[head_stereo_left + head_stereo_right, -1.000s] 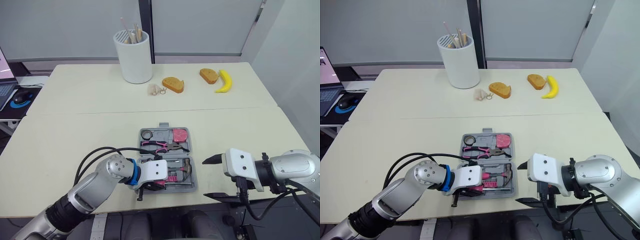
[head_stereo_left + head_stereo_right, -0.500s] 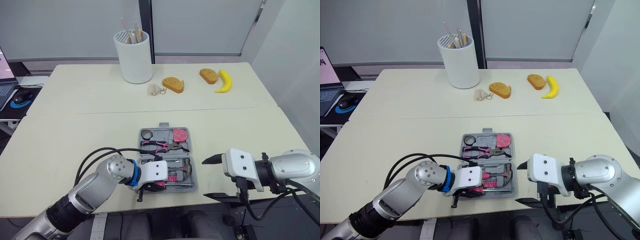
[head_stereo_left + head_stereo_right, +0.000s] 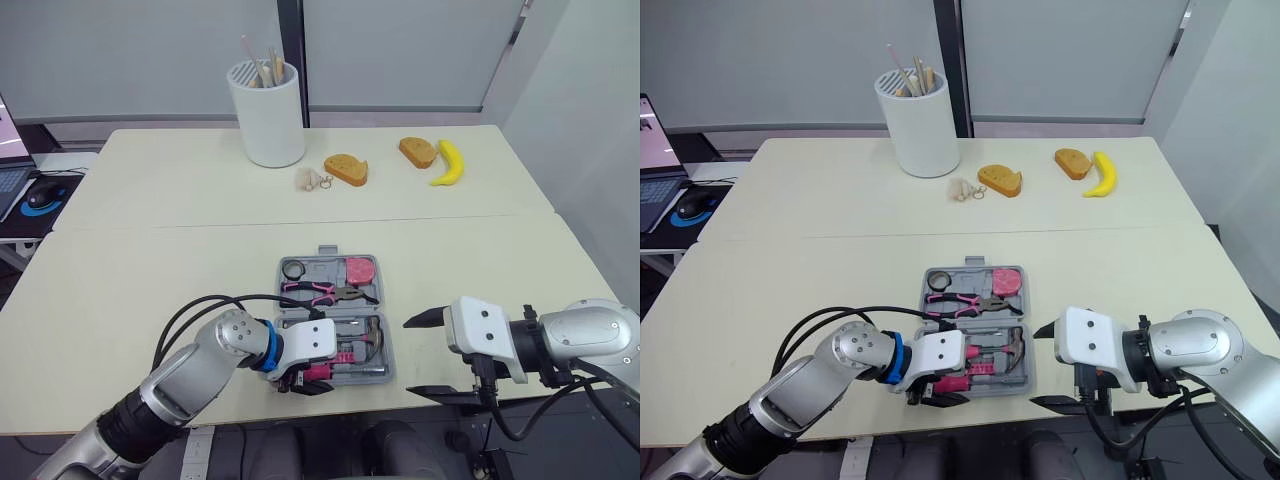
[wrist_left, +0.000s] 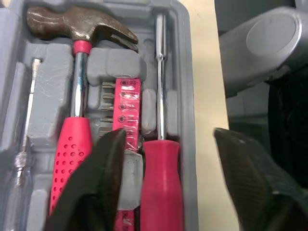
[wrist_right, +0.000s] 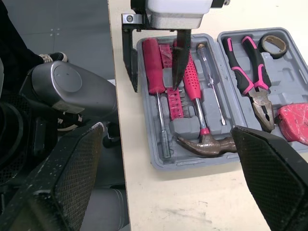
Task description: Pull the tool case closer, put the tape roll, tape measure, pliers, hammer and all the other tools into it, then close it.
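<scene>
Since the hammer [image 4: 77, 96], pliers [image 5: 250, 77], tape roll [image 5: 273, 44] and tape measure [image 5: 293, 122] all sit in the open tool case [image 3: 387, 345] by the table's front edge, I'd say only closing is left. Left gripper [image 3: 302, 384] hangs spread wide over the pink screwdriver [image 4: 160, 183], and right gripper [image 3: 412, 357] is spread too, just beside the case. Can't quite tell if the screwdriver's fully seated. If it isn't, folding could jam, and a finger snagging the wall could drag the case off.
</scene>
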Available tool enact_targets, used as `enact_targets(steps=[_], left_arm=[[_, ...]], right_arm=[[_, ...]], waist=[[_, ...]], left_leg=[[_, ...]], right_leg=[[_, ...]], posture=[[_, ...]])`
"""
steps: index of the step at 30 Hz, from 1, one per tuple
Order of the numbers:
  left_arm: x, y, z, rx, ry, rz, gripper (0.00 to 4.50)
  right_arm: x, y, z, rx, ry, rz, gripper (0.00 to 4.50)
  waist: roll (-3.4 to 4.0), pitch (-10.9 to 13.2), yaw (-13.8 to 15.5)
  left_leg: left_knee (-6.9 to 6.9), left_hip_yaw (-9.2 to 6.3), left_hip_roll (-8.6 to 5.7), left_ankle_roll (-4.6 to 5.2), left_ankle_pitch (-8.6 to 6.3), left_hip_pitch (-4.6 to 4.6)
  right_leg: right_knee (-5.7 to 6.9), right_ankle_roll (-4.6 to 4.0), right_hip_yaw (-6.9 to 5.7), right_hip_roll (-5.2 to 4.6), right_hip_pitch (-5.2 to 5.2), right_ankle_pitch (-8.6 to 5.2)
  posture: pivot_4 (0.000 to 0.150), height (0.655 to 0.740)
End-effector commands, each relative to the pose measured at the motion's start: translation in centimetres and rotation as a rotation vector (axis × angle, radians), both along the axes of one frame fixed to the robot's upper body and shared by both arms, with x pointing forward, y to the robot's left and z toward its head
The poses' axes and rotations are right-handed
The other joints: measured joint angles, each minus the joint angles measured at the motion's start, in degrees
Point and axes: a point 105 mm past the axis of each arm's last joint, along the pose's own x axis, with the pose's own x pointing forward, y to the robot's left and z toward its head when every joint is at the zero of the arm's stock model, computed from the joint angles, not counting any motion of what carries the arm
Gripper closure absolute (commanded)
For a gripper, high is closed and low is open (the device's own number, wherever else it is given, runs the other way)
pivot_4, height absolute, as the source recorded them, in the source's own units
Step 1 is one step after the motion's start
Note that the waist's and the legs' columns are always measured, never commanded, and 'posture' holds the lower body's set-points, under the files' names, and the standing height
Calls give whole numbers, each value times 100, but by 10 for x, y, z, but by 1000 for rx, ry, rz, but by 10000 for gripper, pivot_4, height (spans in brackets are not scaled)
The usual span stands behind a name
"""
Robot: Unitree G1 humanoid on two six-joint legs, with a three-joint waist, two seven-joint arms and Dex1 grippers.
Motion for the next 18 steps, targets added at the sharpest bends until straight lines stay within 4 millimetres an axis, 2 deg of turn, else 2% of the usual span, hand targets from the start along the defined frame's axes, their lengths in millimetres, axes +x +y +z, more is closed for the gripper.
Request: enact_targets(steps=[1,5,7,8,11,18], left_arm=[[10,7,27,-57,-57,24,3006],[14,13,47,-121,-122,-15,3006],[13,18,50,-126,-109,-33,3006],[11,22,49,-111,-105,-61,4747],[6,28,44,-69,-84,-117,12084],[1,26,22,-41,-55,-108,35130]], right_arm=[[-3,3,6,5,-42,23,0],[0,3,6,9,-49,19,0],[1,3,6,10,-54,17,0],[1,3,6,9,-56,16,0],[3,3,5,9,-59,14,0],[6,3,5,9,-69,9,0]], waist=[[0,0,-2],[0,0,-2],[0,0,-2],[0,0,-2],[0,0,-2],[1,0,-4]], left_leg=[[2,0,0,0,0,0],[12,0,1,0,0,0],[13,0,2,0,0,-1],[15,0,2,0,0,-1],[15,1,2,0,0,0],[16,3,2,0,-1,-1]], right_leg=[[2,0,0,0,1,0],[6,0,0,0,2,0],[6,0,1,0,2,0],[6,0,1,-1,2,0],[6,0,2,-1,2,0],[6,0,4,0,2,0]], posture=[[1500,7337],[1500,7337],[1500,7337],[1500,7337],[1500,7337],[1500,7337]])
